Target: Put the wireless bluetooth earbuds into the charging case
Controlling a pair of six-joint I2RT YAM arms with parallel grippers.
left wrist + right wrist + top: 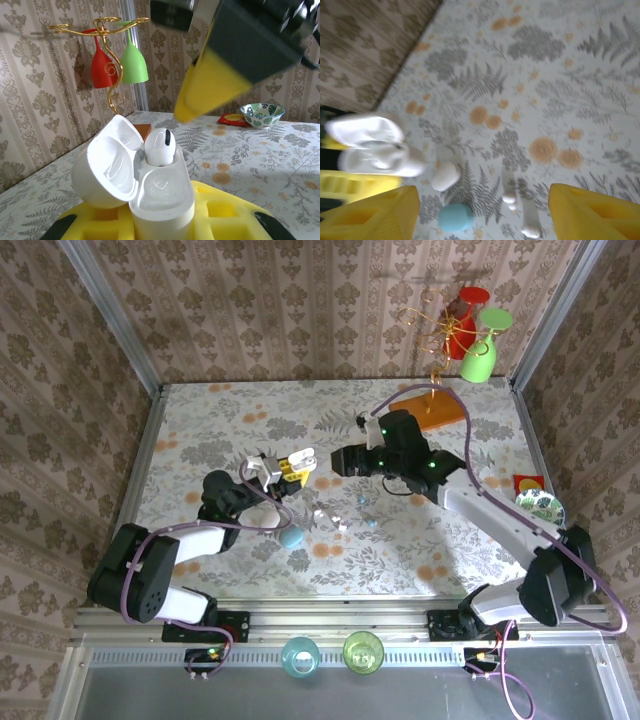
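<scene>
Left gripper (283,469) grips the open white oval plastic charging case (161,200), one glossy white earbud (160,145) seated. Right gripper (345,458), jaws apart, should fetch the loose white earbud (509,197) from mid-table and align it stem-down over the empty socket.

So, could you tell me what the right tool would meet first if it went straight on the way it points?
Most likely the floral-patterned tabletop, close to the tiny white glossy earbud seen between the right tool's open yellow fingers; depth is unclear, though.
</scene>
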